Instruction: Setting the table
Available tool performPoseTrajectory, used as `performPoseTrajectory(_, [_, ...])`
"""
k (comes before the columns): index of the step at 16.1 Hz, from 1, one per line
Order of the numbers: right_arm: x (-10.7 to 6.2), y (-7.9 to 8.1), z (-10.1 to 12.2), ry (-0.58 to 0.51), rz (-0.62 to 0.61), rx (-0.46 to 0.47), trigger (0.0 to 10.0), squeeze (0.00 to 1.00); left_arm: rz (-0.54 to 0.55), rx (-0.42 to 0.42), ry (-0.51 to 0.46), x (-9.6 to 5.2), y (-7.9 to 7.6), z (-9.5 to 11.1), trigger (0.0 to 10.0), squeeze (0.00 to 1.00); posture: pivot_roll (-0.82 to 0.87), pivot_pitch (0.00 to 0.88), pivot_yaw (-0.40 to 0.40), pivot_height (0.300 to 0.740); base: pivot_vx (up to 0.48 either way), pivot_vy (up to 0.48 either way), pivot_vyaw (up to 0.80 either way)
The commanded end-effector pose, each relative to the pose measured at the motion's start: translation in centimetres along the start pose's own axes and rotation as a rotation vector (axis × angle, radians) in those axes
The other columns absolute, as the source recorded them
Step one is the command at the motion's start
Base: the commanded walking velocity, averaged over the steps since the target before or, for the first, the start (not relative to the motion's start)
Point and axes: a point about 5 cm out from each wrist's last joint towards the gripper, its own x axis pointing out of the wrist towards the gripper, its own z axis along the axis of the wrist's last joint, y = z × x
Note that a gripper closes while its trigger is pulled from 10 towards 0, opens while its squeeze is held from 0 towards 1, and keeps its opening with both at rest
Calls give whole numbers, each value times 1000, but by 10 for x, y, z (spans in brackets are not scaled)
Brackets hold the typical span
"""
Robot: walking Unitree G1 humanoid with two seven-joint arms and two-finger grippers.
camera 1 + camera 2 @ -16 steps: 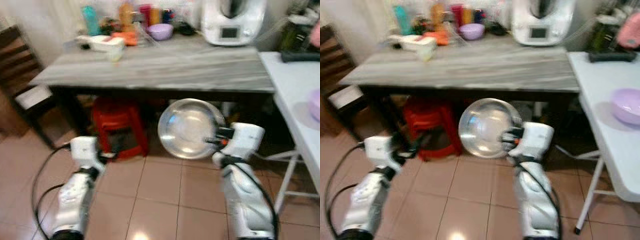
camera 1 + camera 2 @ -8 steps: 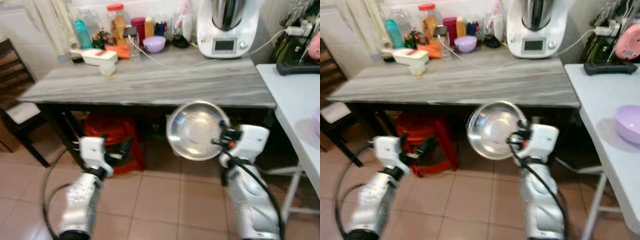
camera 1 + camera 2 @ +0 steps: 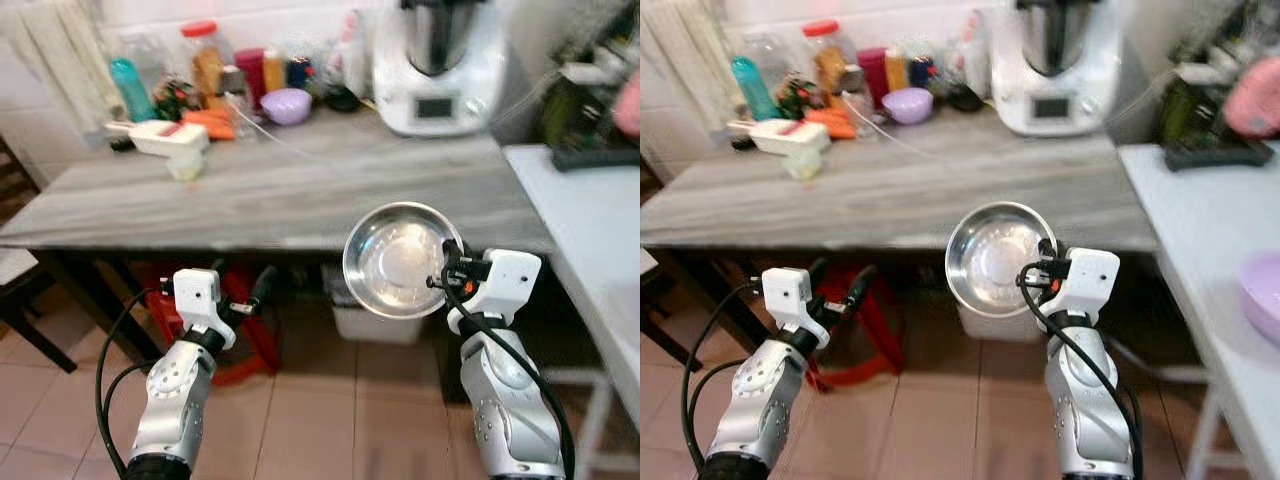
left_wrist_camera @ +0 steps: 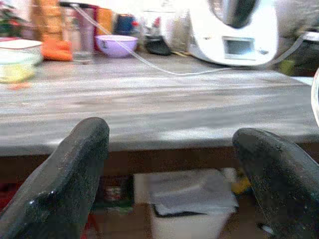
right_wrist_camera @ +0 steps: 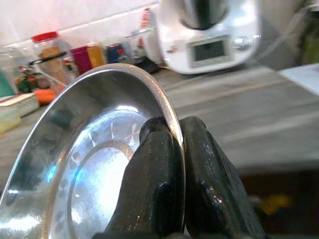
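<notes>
A shiny steel plate [image 3: 396, 258] stands on edge in the air just before the front edge of the grey wooden table [image 3: 300, 190]. My right gripper [image 3: 446, 272] is shut on the plate's rim [image 5: 172, 130], its black fingers [image 5: 209, 179] pinching either side. My left gripper [image 3: 252, 292] is open and holds nothing, low at the table's front edge, with its fingers [image 4: 70, 179] spread wide apart.
At the table's back stand a white kitchen machine [image 3: 435, 65], a purple bowl [image 3: 285, 104], jars and bottles [image 3: 205, 65] and a white tray [image 3: 160, 136]. A white side table [image 3: 1200, 230] is on the right with a purple bowl [image 3: 1262, 297]. A red stool [image 3: 235, 320] and a white bin [image 3: 370, 322] sit underneath.
The camera has come closer to the table and turned slightly. Both grippers have stayed at about the same height; the plate stays in my right gripper.
</notes>
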Motion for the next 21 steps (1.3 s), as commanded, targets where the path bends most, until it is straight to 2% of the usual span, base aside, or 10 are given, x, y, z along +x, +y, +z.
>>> performPoseTrajectory(1, [4,13,4,-18,48,20,10000,0,21,24,0,-2,9,3,10000,0,-42,0,95,740,480,0,0])
performPoseTrajectory(9, [6,15,-4,6,66,34,10000,0,15,13,11,-3,6,0,10000,0,-40,0,95,740,474,0,0])
performPoseTrajectory(15, [13,14,-10,32,48,41,10000,0,8,16,10,-7,9,1,10000,0,-30,0,98,740,0,0,0])
performPoseTrajectory(18, [24,12,-13,76,38,67,10000,0,-39,49,38,-17,13,-1,10000,0,-25,2,102,740,0,0,0])
performPoseTrajectory(21, [32,16,-16,108,37,85,10000,0,-98,37,42,-23,9,-2,10000,0,-20,11,101,740,0,0,0])
